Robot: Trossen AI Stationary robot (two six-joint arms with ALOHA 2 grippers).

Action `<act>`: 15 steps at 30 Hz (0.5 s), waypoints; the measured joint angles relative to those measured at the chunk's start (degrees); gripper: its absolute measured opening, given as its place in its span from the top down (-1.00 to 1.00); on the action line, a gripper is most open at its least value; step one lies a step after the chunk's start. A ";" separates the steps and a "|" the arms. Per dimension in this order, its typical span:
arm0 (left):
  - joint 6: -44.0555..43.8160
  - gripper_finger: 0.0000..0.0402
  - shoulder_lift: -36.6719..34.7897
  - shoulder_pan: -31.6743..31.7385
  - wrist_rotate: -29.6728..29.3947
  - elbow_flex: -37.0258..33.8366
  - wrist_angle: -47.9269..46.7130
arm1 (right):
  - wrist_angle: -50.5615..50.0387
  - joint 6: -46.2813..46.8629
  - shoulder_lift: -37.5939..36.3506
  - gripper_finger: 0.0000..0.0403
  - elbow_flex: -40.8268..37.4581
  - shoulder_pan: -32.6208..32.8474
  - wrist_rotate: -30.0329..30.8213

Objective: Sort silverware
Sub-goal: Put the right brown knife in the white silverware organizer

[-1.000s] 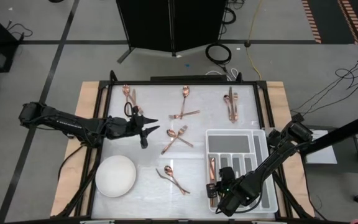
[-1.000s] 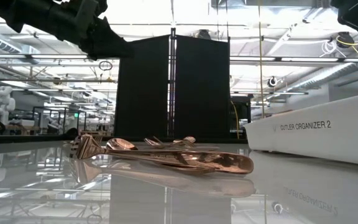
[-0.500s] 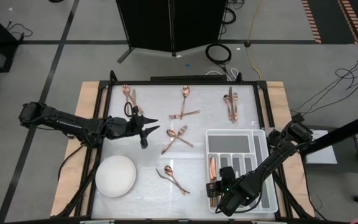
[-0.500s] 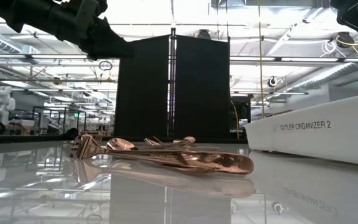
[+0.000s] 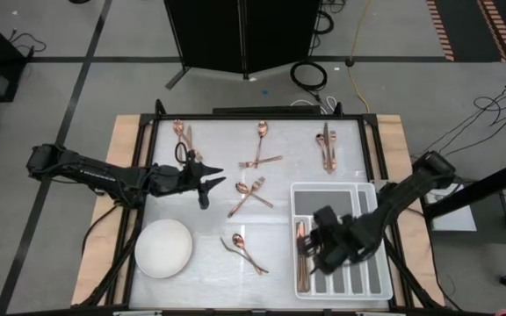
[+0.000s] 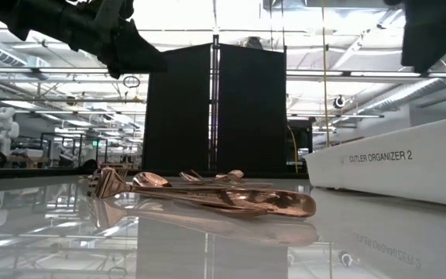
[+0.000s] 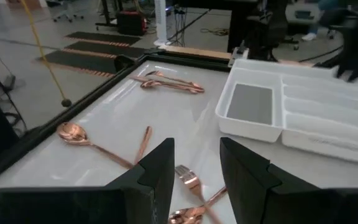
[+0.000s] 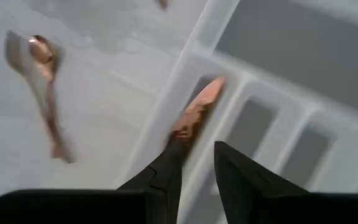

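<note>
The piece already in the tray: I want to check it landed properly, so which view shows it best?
The high view: the copper utensil lies lengthwise in the leftmost slot of the white tray, whole piece visible. The right wrist view shows only one end, blurred. The low view shows just the tray's side wall; the left wrist view doesn't show it.

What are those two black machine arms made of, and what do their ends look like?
Both arms are dark, almost black, built of jointed segments. The left gripper and the right gripper each end in two flat, black, narrow-tipped fingers. No markings show on them.
</note>
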 joint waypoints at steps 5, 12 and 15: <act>-7.40 0.35 -0.06 -0.04 0.39 2.95 -6.47 | -6.31 -15.38 -5.59 0.63 -0.68 -7.01 0.28; -18.24 0.35 0.15 0.59 -5.07 4.98 -23.05 | -4.47 -34.47 -16.02 0.66 -10.41 -22.30 -0.75; -19.61 0.35 0.33 2.07 -6.98 4.98 -24.78 | -0.19 -41.96 -21.01 0.66 -16.05 -30.39 -3.75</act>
